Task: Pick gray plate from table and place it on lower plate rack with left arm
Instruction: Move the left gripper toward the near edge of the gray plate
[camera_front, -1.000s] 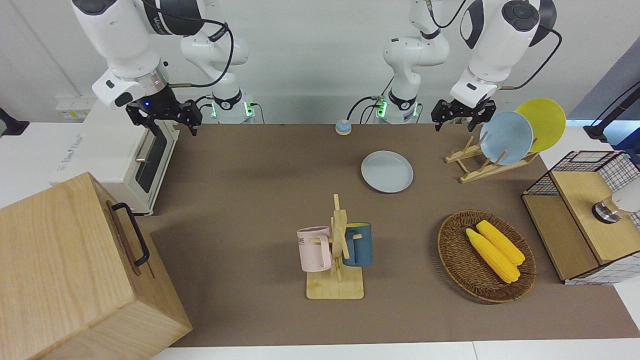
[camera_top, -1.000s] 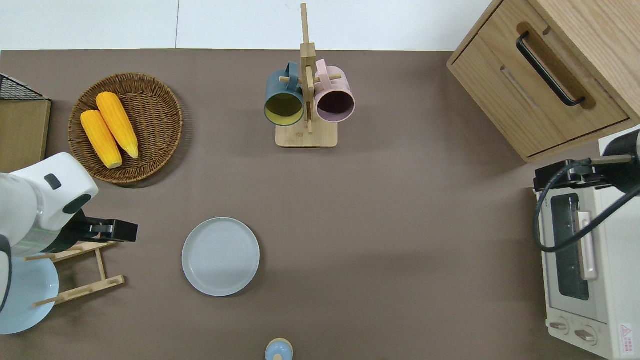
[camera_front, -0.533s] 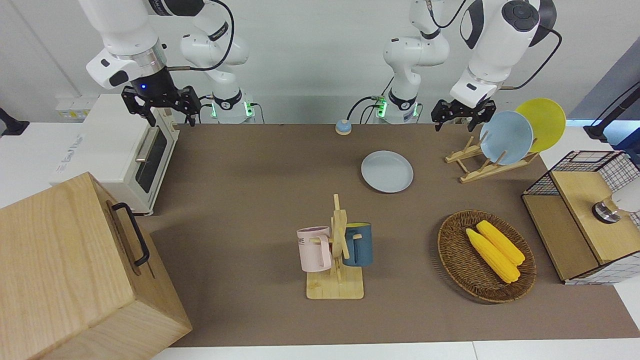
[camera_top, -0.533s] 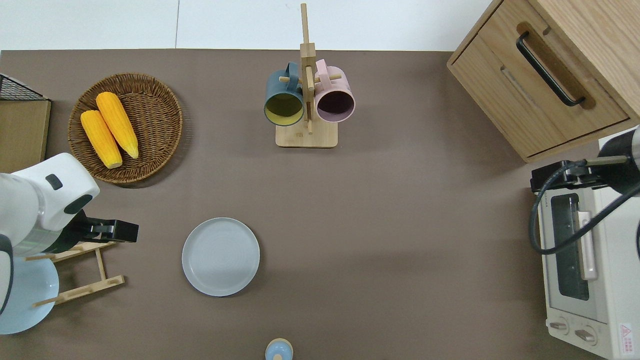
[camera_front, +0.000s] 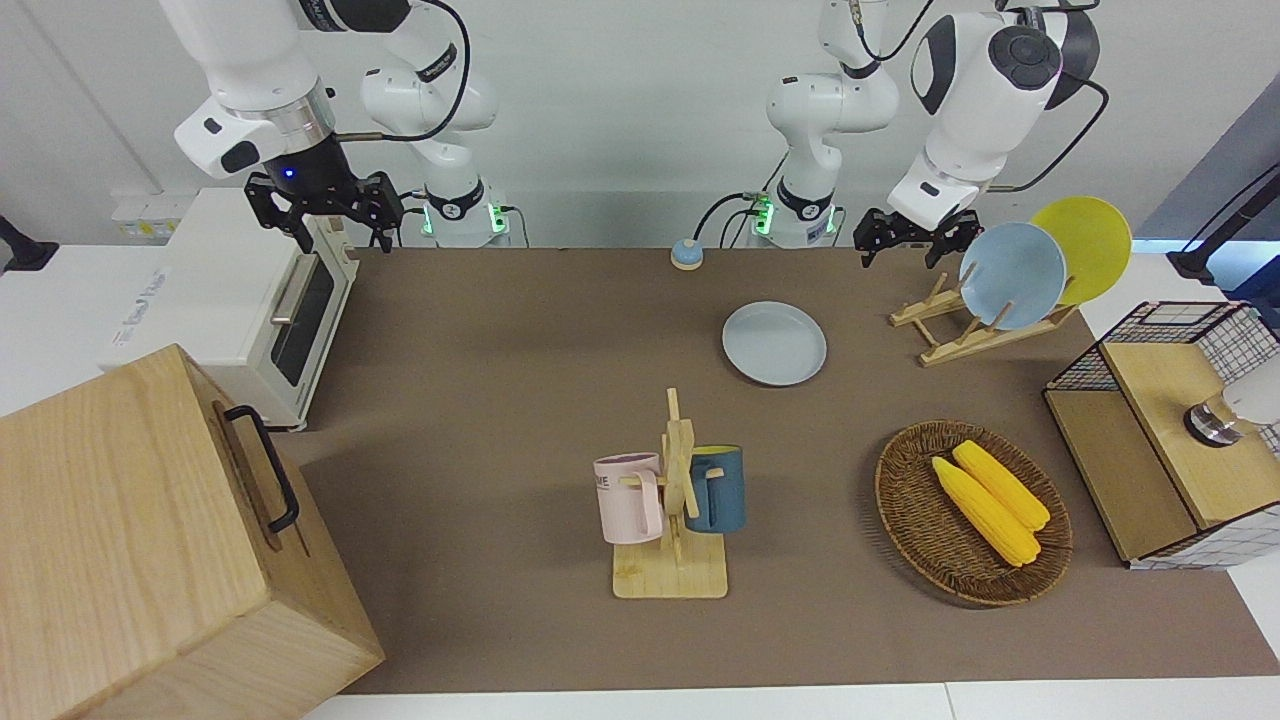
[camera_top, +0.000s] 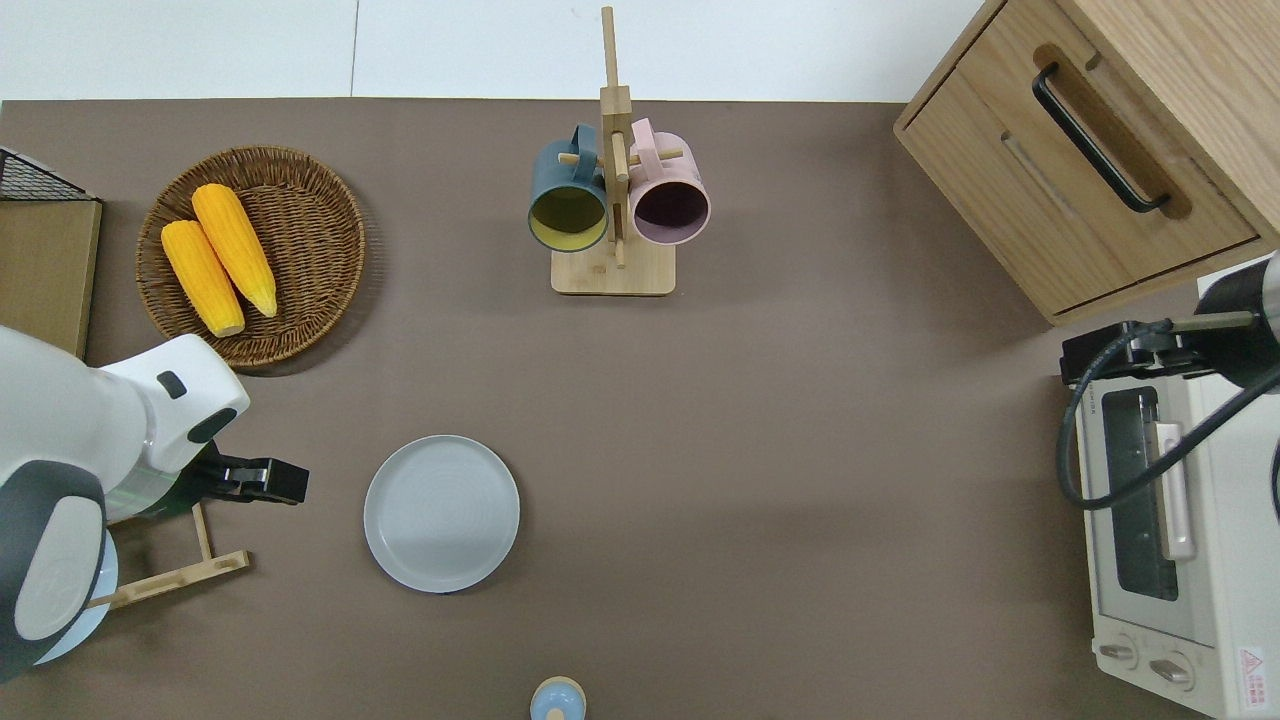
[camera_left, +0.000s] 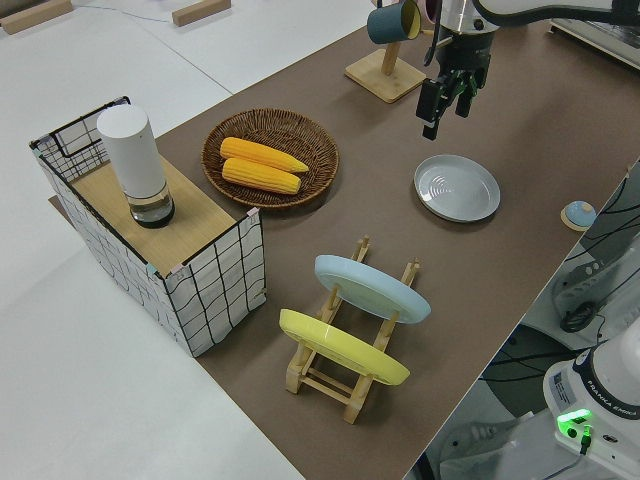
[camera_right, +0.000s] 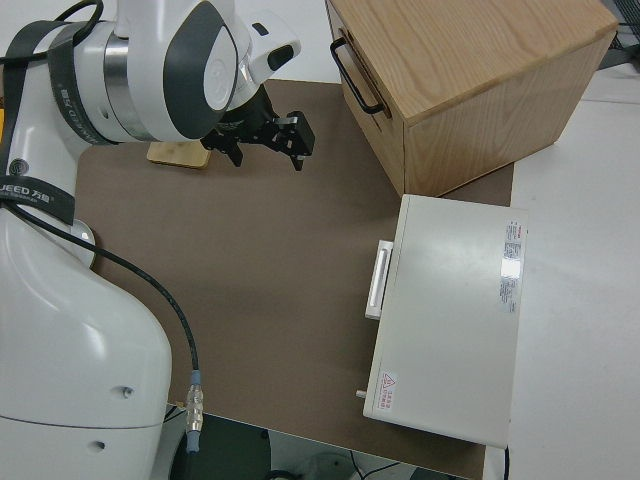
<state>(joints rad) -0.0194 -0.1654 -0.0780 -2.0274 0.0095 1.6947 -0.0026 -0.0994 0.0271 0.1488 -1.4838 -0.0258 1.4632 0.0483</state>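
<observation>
While my left gripper (camera_top: 270, 480) hangs over the rack's edge, the gray plate (camera_top: 441, 513) lies flat on the table (camera_top: 800, 450), just beside it toward the right arm's end, so my left arm is the nearer. From the side its jaws look parted and empty, though I can't be sure. Since a second ago it has slid plateward; the right arm is parked.

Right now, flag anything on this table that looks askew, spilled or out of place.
Nothing is spilled or damaged. The one thing out of its place is the gray plate, lying flat on the table instead of standing in the plate rack beside the light blue plate and yellow plate. Both mugs hang on their stand.
</observation>
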